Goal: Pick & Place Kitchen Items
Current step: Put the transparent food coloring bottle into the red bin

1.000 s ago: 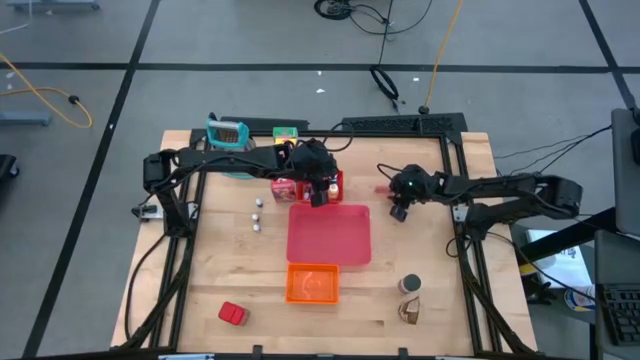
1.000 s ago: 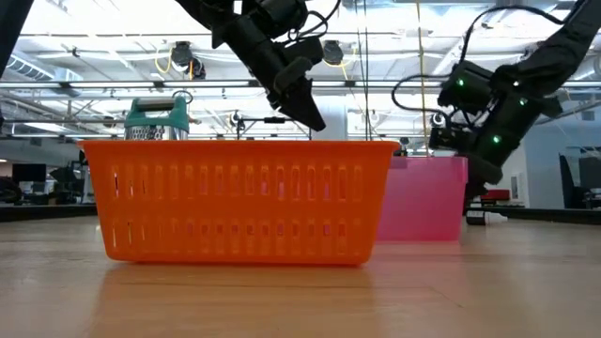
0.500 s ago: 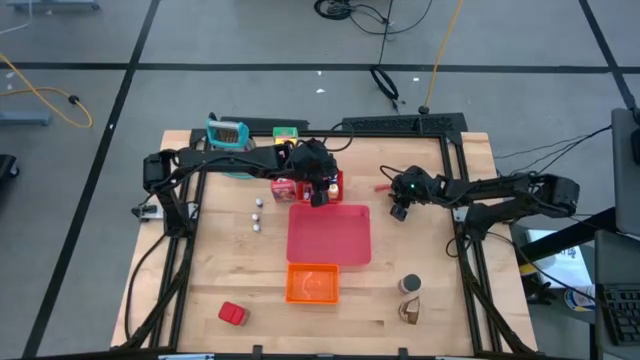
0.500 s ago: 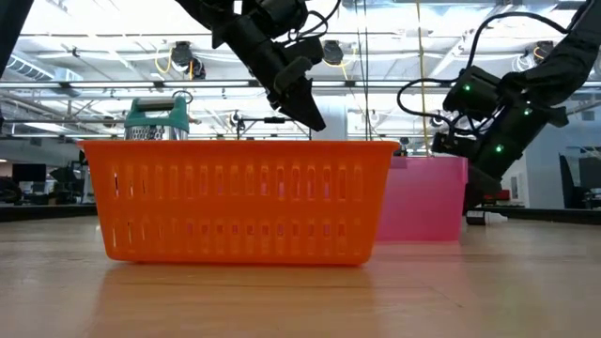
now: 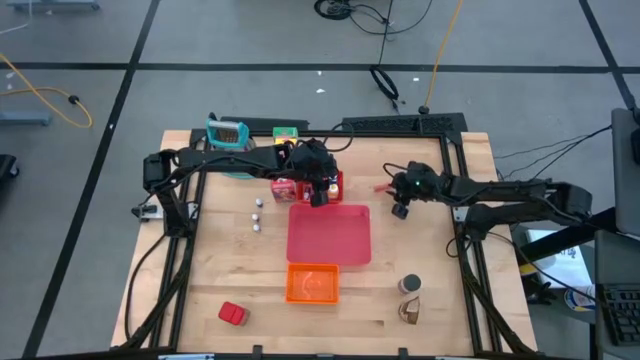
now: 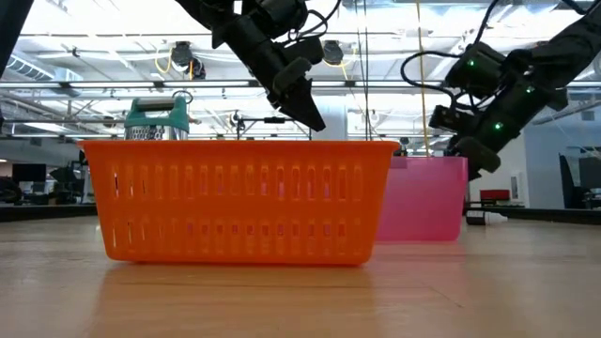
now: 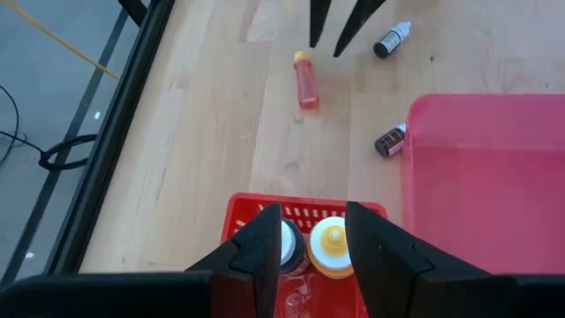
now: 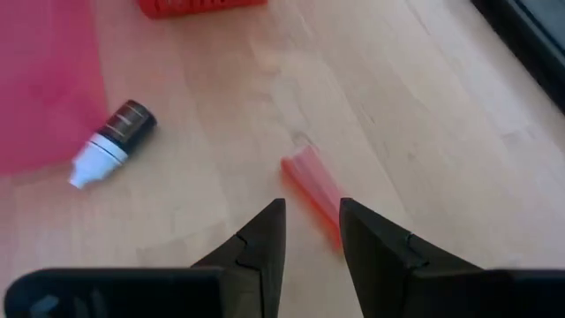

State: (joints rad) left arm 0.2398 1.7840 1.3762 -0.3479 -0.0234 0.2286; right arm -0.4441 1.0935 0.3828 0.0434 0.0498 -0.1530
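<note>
My left gripper [image 5: 318,197] hangs open above a small red basket [image 7: 305,210] that holds a white-lidded jar [image 7: 289,245] and a yellow-capped bottle [image 7: 330,246]. My right gripper [image 8: 311,231] is open just above the table. Its fingers stand short of a small red bottle [image 8: 311,184] with a yellow cap [image 7: 303,56], which lies on its side on the wood. A dark bottle with a white cap [image 8: 110,141] lies beside the pink tray [image 5: 329,233]. Another dark bottle [image 7: 391,40] lies farther off.
An orange basket [image 5: 313,283] stands in front of the pink tray. A teal-handled grater [image 5: 228,133] and a green box [image 5: 285,131] stand at the far left. Three little shakers [image 5: 257,213], a red block [image 5: 232,314], a jar [image 5: 410,284] and a brown piece [image 5: 410,311] lie around.
My right gripper has risen a little above the table and rolled slightly, still open; the red bottle has stayed where it lay.
</note>
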